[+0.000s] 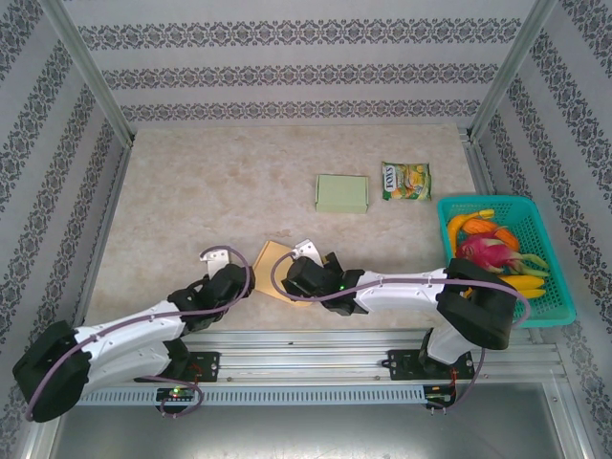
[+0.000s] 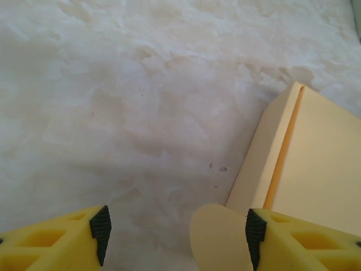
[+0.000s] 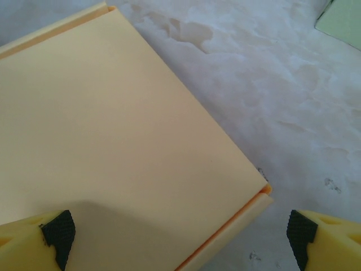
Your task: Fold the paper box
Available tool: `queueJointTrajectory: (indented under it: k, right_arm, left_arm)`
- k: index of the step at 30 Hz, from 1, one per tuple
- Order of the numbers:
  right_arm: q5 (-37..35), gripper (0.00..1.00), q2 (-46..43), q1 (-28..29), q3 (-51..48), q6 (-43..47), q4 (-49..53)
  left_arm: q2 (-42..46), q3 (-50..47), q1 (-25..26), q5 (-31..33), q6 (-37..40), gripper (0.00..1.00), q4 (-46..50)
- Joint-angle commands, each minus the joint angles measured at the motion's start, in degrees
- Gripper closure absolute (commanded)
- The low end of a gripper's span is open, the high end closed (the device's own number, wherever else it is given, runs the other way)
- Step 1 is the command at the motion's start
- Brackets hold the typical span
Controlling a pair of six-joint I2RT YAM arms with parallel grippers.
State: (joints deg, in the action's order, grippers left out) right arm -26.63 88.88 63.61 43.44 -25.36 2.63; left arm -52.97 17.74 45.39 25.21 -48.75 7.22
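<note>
The paper box (image 1: 271, 260) lies flat on the table near the arms, a pale yellow sheet with orange fold edges. In the top view my left gripper (image 1: 228, 273) sits just left of it and my right gripper (image 1: 308, 268) hovers over its right part. In the left wrist view the left gripper (image 2: 177, 232) stands open, with a rounded flap (image 2: 220, 237) of the paper box (image 2: 316, 158) lying beside its right pad (image 2: 254, 234). Seen from the right wrist, the right gripper (image 3: 179, 234) is wide open above the box's flat panel (image 3: 113, 130), gripping nothing.
A folded green box (image 1: 341, 193) and a snack bag (image 1: 406, 180) lie farther back. A teal basket (image 1: 564, 287) of toy fruit stands at the right edge. The green box's corner (image 3: 344, 20) shows at the top right of the right wrist view.
</note>
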Motion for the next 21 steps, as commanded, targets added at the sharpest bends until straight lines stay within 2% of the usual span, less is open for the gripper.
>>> queueJointTrajectory:
  k: [1, 5, 11, 16, 21]
  right_arm:
    - [-2.48, 0.02, -1.79, -0.31, -2.14, 0.2, -0.28]
    - [0.0, 0.02, -2.66, -1.66, -3.51, 1.43, -1.49]
    - [3.61, 0.02, -3.14, -2.8, -4.94, 1.72, -4.1]
    - [6.0, 0.02, -3.32, -3.83, -5.87, 1.76, -5.8]
    - [8.61, 0.02, -3.89, -5.31, -6.75, 2.0, -7.41]
  left_arm:
    - [4.69, -0.08, 0.69, 1.85, -1.14, 0.3, 5.35]
    - [9.3, 0.1, 0.71, -0.3, -2.53, 0.25, 6.78]
    - [10.96, 0.26, 0.76, -4.64, -8.53, 0.21, 2.4]
    - [6.11, 2.9, 0.75, -5.3, -10.32, 0.2, 1.17]
    - [-3.53, 7.73, 0.67, -3.26, -6.31, 0.19, -0.51]
